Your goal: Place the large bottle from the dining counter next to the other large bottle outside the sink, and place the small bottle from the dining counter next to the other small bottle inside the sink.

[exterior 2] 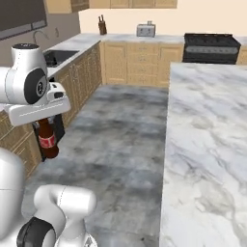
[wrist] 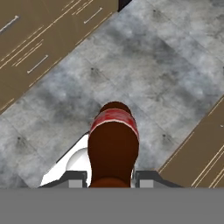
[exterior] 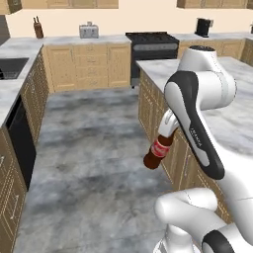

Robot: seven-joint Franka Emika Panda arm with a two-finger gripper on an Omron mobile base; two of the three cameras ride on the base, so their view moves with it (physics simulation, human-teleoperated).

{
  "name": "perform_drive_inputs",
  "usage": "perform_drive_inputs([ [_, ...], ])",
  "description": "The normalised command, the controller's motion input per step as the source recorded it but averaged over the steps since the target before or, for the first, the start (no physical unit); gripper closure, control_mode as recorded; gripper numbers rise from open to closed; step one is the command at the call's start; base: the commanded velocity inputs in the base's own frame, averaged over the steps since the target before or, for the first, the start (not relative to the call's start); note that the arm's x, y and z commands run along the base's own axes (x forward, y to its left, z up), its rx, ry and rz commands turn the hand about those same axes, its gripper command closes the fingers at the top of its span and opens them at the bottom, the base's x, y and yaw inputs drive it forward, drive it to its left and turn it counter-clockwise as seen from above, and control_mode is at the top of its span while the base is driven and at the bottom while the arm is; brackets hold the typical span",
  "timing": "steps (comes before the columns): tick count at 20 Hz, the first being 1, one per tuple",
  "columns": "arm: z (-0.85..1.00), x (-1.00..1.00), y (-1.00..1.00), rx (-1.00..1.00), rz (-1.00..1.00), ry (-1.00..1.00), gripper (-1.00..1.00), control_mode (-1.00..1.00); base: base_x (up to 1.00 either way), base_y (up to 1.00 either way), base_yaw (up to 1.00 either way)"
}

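My gripper [wrist: 111, 178] is shut on the neck of the large bottle [wrist: 113, 142], a dark brown cola bottle with a red label. The bottle [exterior: 157, 151] hangs slightly tilted over the grey floor, in the aisle between the cabinets. In the right base view it [exterior 2: 47, 141] hangs below the hand [exterior 2: 44, 119]. The dining counter [exterior: 232, 116] with its marble top [exterior 2: 207, 144] runs along the right. The dark sink [exterior: 10, 67] is set in the left counter [exterior 2: 60, 56]. The small bottle and the other two bottles are out of view.
Tan cabinets line both sides of the aisle. A black dishwasher front [exterior: 22, 143] sits under the left counter. On the back wall stand a black stove [exterior: 152, 47], a toaster [exterior: 89, 31], a knife block [exterior: 38, 28] and a coffee machine [exterior: 203, 26].
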Motion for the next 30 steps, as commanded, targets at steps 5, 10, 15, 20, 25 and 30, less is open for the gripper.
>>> perform_drive_inputs([
  [5, 0.0, 0.0, 0.0, 0.0, 0.0, 0.0, 1.0, 1.0, 1.0, 0.31, 0.15],
  [10, 0.0, 0.0, 0.0, 0.0, 0.0, 0.0, 1.0, 1.0, 1.0, 0.31, 0.17],
  [15, 0.0, 0.0, 0.0, 0.0, 0.0, 0.0, 1.0, 1.0, 1.0, 0.21, 0.21],
  [20, 0.0, 0.0, 0.0, 0.0, 0.0, 0.0, 1.0, 1.0, 1.0, 0.18, 0.25],
  [25, 0.0, 0.0, 0.0, 0.0, 0.0, 0.0, 1.0, 1.0, 0.9, 0.28, 0.35],
  [30, 0.0, 0.0, 0.0, 0.0, 0.0, 0.0, 1.0, 1.0, 0.87, 0.1, 0.37],
])
